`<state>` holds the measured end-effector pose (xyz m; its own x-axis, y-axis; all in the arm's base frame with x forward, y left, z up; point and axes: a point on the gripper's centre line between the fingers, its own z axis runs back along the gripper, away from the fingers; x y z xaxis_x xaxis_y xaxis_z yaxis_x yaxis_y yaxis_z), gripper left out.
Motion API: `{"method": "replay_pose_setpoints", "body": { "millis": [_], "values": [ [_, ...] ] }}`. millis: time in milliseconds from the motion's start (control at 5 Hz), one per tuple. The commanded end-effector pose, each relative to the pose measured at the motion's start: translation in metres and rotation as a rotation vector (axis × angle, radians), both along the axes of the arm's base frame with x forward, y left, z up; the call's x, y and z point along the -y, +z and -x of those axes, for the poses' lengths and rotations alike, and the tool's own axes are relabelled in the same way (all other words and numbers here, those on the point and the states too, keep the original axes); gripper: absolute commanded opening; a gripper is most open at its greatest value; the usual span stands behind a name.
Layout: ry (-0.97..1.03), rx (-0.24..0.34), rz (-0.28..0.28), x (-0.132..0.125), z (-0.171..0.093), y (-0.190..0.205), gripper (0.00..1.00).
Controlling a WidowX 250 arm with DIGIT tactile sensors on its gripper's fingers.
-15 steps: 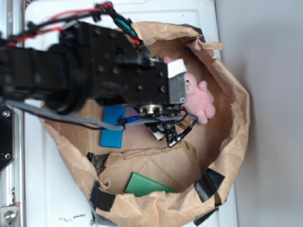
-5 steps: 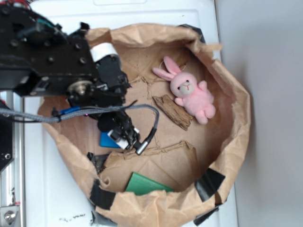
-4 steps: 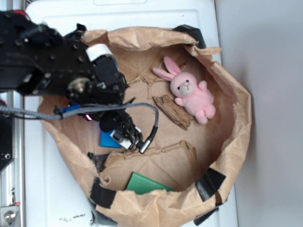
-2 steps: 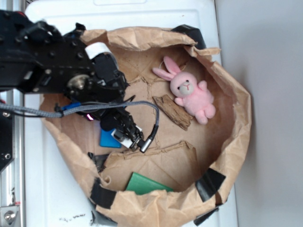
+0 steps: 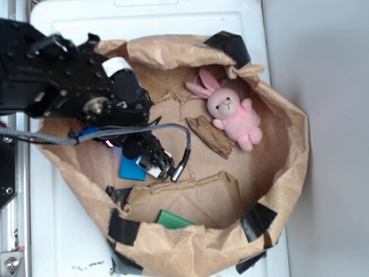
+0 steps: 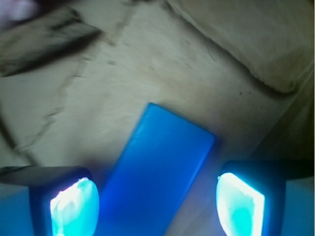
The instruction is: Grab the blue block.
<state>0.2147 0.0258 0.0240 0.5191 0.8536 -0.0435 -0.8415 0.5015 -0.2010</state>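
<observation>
The blue block (image 6: 160,174) lies flat on the brown paper floor of the bag, slanted between my two fingertips. In the exterior view only one end of the blue block (image 5: 129,168) shows under the arm. My gripper (image 6: 157,202) (image 5: 151,164) is open, low over the block, its pads (image 6: 74,206) apart on either side. There is a gap between the right pad and the block; the left pad sits close beside its edge.
A crumpled brown paper bag (image 5: 288,138) rings the scene on a white surface. Inside lie a pink plush bunny (image 5: 233,117), a brown bark-like piece (image 5: 210,135), a raised paper flap (image 5: 190,199) and a green block (image 5: 173,220), partly behind the bag rim.
The arm has swung left from over the bunny and come down over the blue block. The bag's near rim has risen and now covers more of the green block.
</observation>
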Motion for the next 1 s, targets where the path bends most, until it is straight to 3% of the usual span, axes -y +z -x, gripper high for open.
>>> {"method": "replay_pose_setpoints", "body": {
  "millis": [0, 200, 400, 600, 800],
  "values": [
    [-0.034, 0.009, -0.077, -0.008, 0.056, -0.014, 0.86],
    [-0.045, 0.04, -0.075, -0.011, 0.102, -0.003, 0.0],
    [-0.141, 0.131, -0.059, -0.006, 0.095, 0.022, 0.0],
    [-0.175, 0.189, -0.057, -0.011, 0.067, 0.043, 0.0],
    [-0.206, 0.196, -0.051, -0.021, 0.053, 0.05, 0.0]
  ]
}}
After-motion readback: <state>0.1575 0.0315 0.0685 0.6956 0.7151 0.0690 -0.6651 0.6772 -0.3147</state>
